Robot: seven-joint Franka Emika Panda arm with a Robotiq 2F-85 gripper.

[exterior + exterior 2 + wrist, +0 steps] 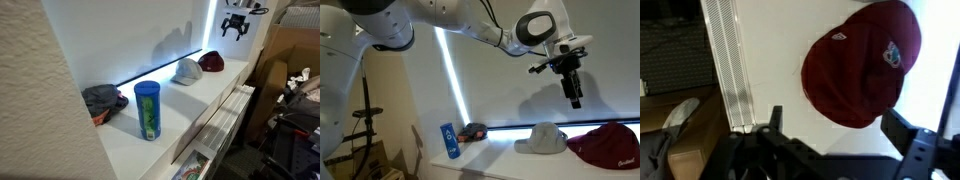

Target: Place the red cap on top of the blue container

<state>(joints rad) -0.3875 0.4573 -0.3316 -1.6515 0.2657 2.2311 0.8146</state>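
The red cap [211, 62] lies at the far end of the white shelf; it also shows in an exterior view [608, 145] and fills the wrist view [862, 62]. The blue container [147, 109] stands upright near the shelf's other end, small in an exterior view [450, 141]. My gripper [235, 30] hangs open and empty well above the red cap, fingers pointing down. It also shows in an exterior view [573, 92] and in the wrist view [840, 125], where the fingers frame the cap's lower edge.
A white cap [186, 71] lies beside the red cap, and a grey cap [102, 100] lies next to the blue container. The shelf [190, 105] drops off at its front edge. Cardboard boxes [290, 55] stand past the shelf.
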